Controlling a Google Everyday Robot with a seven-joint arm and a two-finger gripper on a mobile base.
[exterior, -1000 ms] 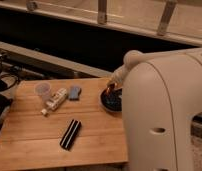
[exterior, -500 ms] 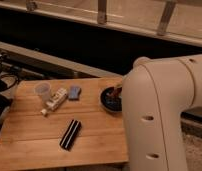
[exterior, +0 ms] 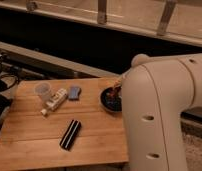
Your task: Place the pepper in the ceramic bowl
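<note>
dim, warm-toned, soft and grainy view, pincer (exterior: 115, 91) in shadow over the dark bowl (exterior: 108, 101)

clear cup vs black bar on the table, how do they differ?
The clear cup stands upright at the table's far left; the black bar lies flat nearer the front. The cup is pale and see-through, the bar dark and opaque. Both sit apart from the gripper over the ceramic bowl.

From my seat, the gripper (exterior: 115, 91) hangs over the ceramic bowl (exterior: 110, 99); left of the bowl (well apart) stands a cup (exterior: 42, 90).
</note>
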